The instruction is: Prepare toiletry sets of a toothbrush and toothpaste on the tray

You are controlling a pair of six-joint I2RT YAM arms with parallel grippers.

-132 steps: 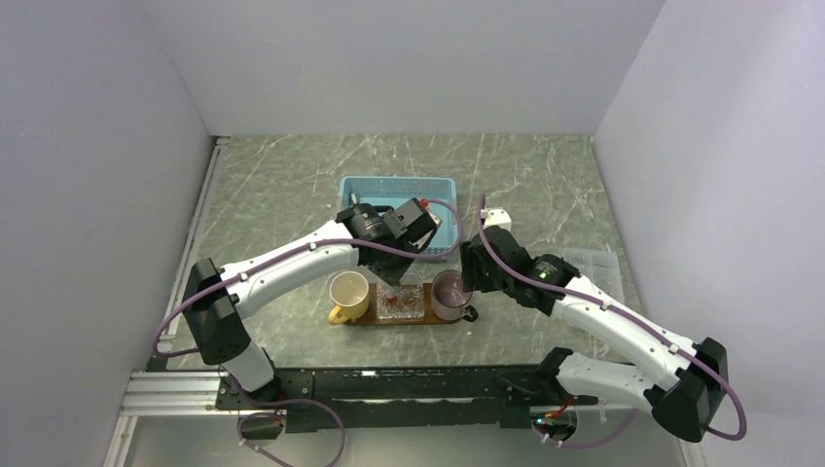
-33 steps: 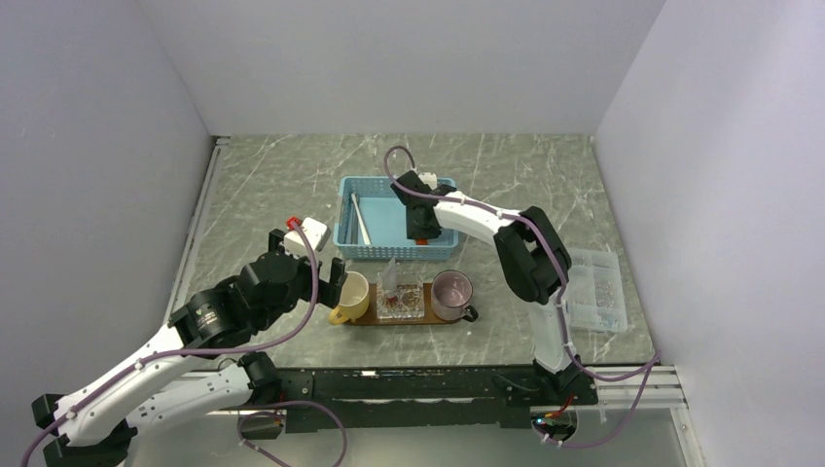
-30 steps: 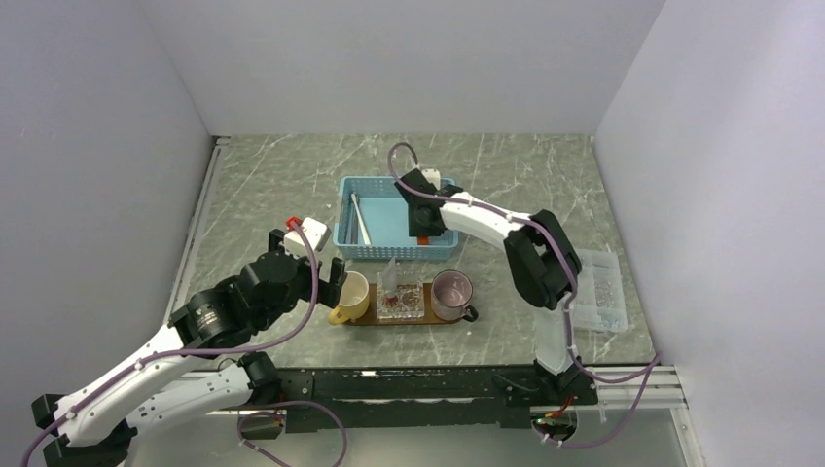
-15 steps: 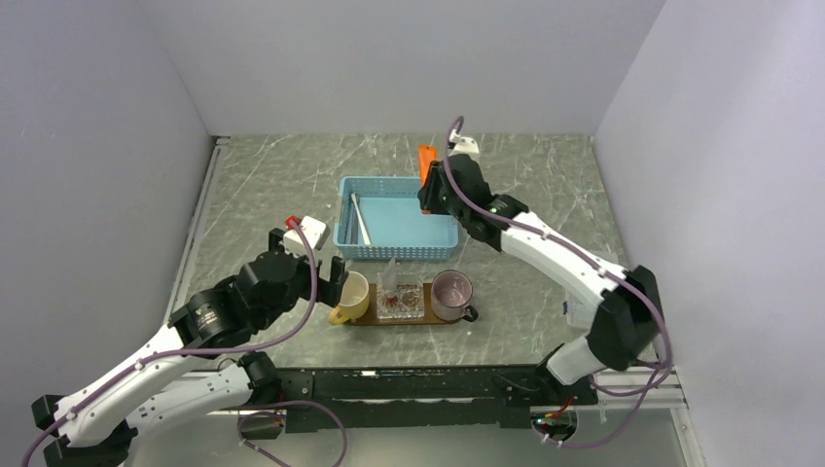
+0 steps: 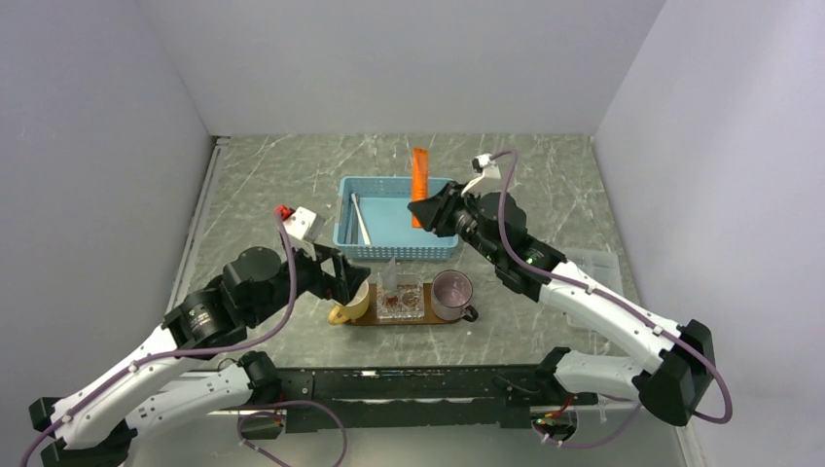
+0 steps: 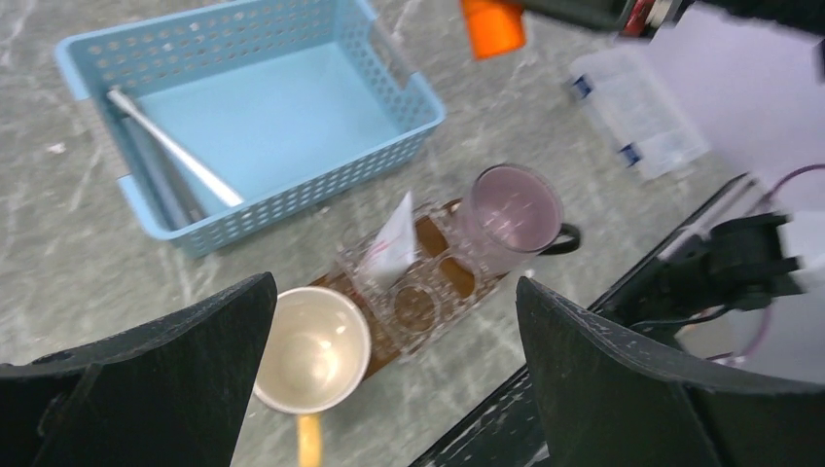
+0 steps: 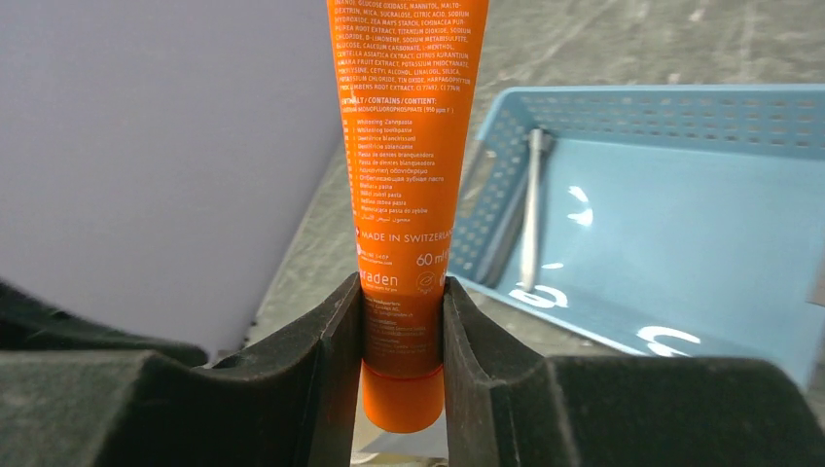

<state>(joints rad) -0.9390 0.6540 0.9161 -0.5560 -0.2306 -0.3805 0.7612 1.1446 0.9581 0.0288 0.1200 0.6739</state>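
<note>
Orange toothpaste (image 5: 419,185) clamped in right fingers (image 7: 326,350), aloft near basket (image 5: 389,252) rim; left fingers (image 6: 175,360) spread.

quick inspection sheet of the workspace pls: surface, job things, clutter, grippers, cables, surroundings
surface: grey marbled table, no spills seen
job's things: toothpaste held in the air near the blue basket; toothbrush lying in that basket; tray carries yellow cup, clear holder, pink mug
clutter: clear plastic box at the right
grippers: left gripper open, empty, by the yellow cup; right gripper shut on toothpaste
cables: purple cables loop off both arms, no snag seen
surroundings: plain white walls
</note>
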